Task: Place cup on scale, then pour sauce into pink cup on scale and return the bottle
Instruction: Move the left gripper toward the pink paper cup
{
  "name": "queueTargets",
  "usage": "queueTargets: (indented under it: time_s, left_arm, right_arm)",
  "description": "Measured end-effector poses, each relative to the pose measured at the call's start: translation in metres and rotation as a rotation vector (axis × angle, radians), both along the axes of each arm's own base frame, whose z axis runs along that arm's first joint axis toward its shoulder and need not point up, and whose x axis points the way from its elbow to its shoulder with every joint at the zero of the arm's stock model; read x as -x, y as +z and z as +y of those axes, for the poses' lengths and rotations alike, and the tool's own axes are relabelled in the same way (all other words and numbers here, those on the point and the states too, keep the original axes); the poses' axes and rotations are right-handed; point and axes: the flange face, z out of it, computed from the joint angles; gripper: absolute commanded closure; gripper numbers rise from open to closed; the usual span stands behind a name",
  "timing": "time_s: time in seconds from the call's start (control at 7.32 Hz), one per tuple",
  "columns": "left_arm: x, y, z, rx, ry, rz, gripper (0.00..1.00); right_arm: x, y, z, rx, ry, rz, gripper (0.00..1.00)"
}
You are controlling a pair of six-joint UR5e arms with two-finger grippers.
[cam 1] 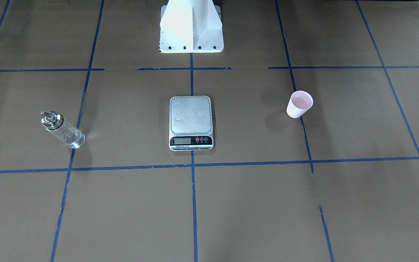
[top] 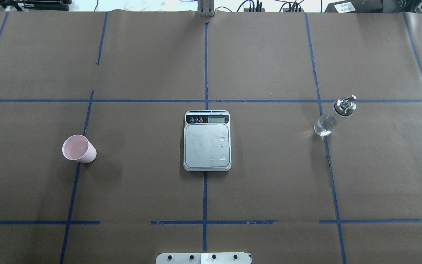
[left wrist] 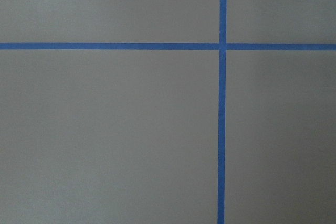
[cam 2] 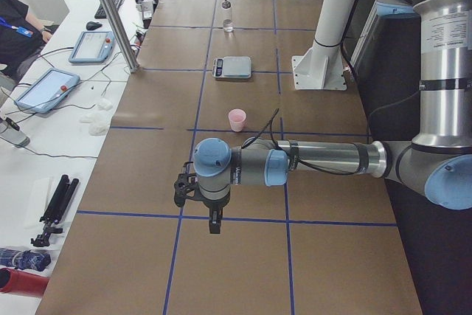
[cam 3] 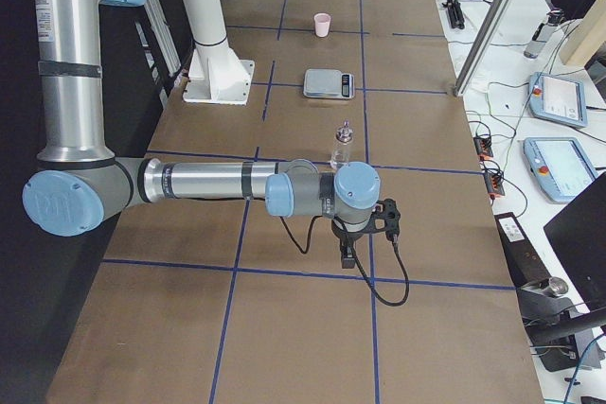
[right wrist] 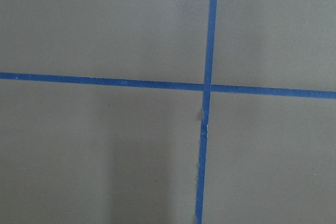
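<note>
The pale-pink cup [cam 1: 299, 104] stands upright on the brown table on my left side, apart from the scale; it also shows in the overhead view [top: 78, 148]. The scale [cam 1: 191, 116] lies at the table's middle with a bare steel plate [top: 207, 146] bearing a few droplets. The clear glass bottle [cam 1: 62, 130] with its metal spout stands on my right side [top: 333, 117]. My left gripper [cam 2: 214, 223] hangs near the table's left end, away from the cup [cam 2: 237, 119]. My right gripper [cam 3: 347, 257] hangs well away from the bottle [cam 3: 341, 146]. I cannot tell whether either is open.
The white robot pedestal [cam 1: 191, 29] stands behind the scale. Blue tape lines cross the brown paper. Both wrist views show only paper and tape. Tablets [cam 2: 44, 88] and cables lie on the side bench, and an operator [cam 2: 15, 27] sits there.
</note>
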Motion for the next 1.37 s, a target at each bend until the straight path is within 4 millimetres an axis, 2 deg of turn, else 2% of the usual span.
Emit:
queueTargets:
  time_s: [0.14, 0.27, 0.41, 0.55, 0.68, 0.82, 0.96, 1.23, 1.37]
  left_arm:
    - [0.000, -0.004, -0.001, -0.009, 0.001, 0.000, 0.00]
    - [0.000, -0.016, -0.007, -0.038, 0.003, -0.003, 0.00]
    - [-0.001, -0.040, -0.017, -0.087, 0.005, -0.006, 0.00]
    - [-0.004, -0.076, -0.028, -0.159, 0.011, -0.008, 0.00]
    - [-0.010, -0.122, -0.033, -0.255, 0.023, -0.008, 0.00]
    - [-0.022, -0.158, -0.032, -0.338, 0.048, -0.006, 0.00]
    - [-0.036, -0.178, -0.031, -0.389, 0.077, 0.000, 0.00]
    - [-0.071, -0.203, -0.034, -0.416, 0.120, 0.039, 0.00]
    - [-0.102, -0.217, -0.033, -0.353, 0.104, 0.096, 0.00]
  right_arm:
    - [0.000, -0.001, 0.000, -0.002, 0.000, 0.000, 0.00]
    - [0.000, -0.004, -0.001, -0.008, 0.000, -0.001, 0.00]
    - [0.000, -0.010, -0.002, -0.019, 0.000, -0.001, 0.00]
    - [0.000, -0.015, -0.003, -0.029, 0.001, -0.002, 0.00]
    - [0.000, -0.018, -0.003, -0.035, 0.000, -0.005, 0.00]
    - [0.001, -0.022, -0.003, -0.040, 0.000, -0.009, 0.00]
    - [0.001, -0.025, -0.003, -0.045, 0.000, -0.012, 0.00]
    - [0.001, -0.033, -0.004, -0.067, -0.001, -0.013, 0.00]
    - [0.001, -0.044, -0.004, -0.091, -0.002, -0.014, 0.00]
